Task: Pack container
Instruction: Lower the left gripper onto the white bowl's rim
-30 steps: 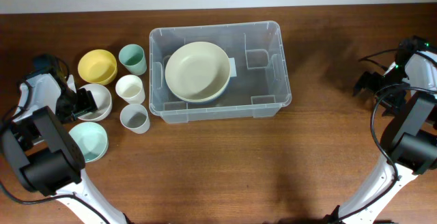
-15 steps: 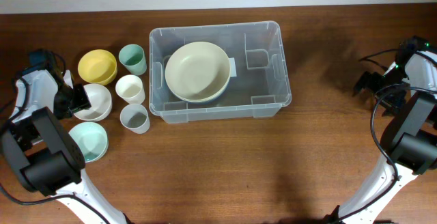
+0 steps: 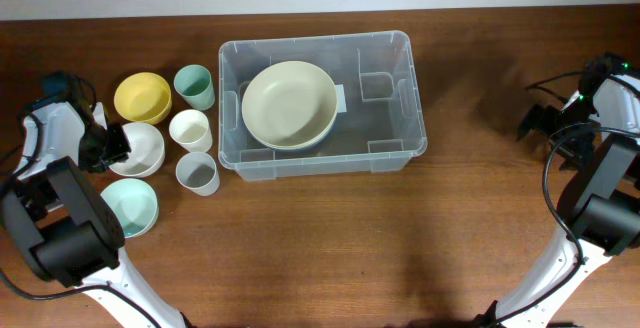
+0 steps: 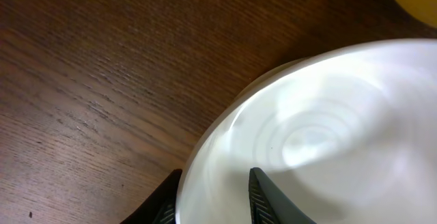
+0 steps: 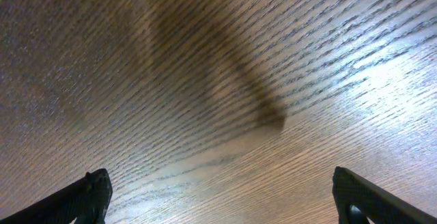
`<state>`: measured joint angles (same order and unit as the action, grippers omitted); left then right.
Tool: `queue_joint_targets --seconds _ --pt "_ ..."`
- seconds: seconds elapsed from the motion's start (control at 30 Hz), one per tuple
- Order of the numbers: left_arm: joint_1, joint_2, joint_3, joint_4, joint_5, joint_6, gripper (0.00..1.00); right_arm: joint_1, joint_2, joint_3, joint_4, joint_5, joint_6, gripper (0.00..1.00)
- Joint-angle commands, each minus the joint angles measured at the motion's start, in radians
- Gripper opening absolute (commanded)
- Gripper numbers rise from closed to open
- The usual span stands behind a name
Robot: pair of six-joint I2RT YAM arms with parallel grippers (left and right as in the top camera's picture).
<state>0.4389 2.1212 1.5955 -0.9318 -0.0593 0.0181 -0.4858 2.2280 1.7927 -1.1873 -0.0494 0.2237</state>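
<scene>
My left gripper (image 4: 215, 200) straddles the near rim of the white bowl (image 4: 321, 135), one fingertip outside the wall and the other inside it. The jaws are partly closed, but I cannot tell whether they are pinching the rim yet or only bracketing it. To do this well, I judge I should seat both pads squarely on the rim before lifting. I should then raise the bowl straight up, because the yellow bowl (image 3: 142, 96) sits just beyond my fingers and the white cup (image 3: 190, 128) is close on the bowl's far side. A tilted pull could knock either one. A thin, smooth rim may slip, so a firm and level hold matters. The container (image 3: 385, 118) lies well apart from this gripper, past the cups, open at the top. It holds one cream bowl (image 3: 289, 104) in the half nearer me, and the other half looks bare. The green cup (image 3: 194, 86), the grey cup (image 3: 197, 173) and the mint bowl (image 3: 130, 206) all wait outside it, empty as far as I can see. My right gripper (image 5: 222, 200) hangs spread wide over bare table on the container's far side, holding nothing.
</scene>
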Motion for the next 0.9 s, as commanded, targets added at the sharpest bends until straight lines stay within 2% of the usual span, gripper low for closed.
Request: queue_joint_targets --seconds 0.0,0.07,0.23,0.47,0.87 --pt "0.001 0.006 0.029 -0.005 0.01 0.005 0.31 -0.006 -0.017 -0.003 0.001 0.002 -0.006 0.99" --pt "0.001 0.006 0.039 -0.011 0.01 0.005 0.27 -0.006 -0.017 -0.003 0.001 0.002 -0.007 0.99" --pt "0.001 0.006 0.074 -0.034 -0.01 0.005 0.26 -0.006 -0.017 -0.003 0.001 0.002 -0.007 0.99" --pt "0.004 0.006 0.083 -0.054 -0.02 0.005 0.01 -0.006 -0.017 -0.003 0.001 0.002 -0.007 0.99" --pt "0.004 0.006 0.083 -0.071 -0.02 0.005 0.01 -0.006 -0.017 -0.003 0.001 0.002 -0.006 0.99"
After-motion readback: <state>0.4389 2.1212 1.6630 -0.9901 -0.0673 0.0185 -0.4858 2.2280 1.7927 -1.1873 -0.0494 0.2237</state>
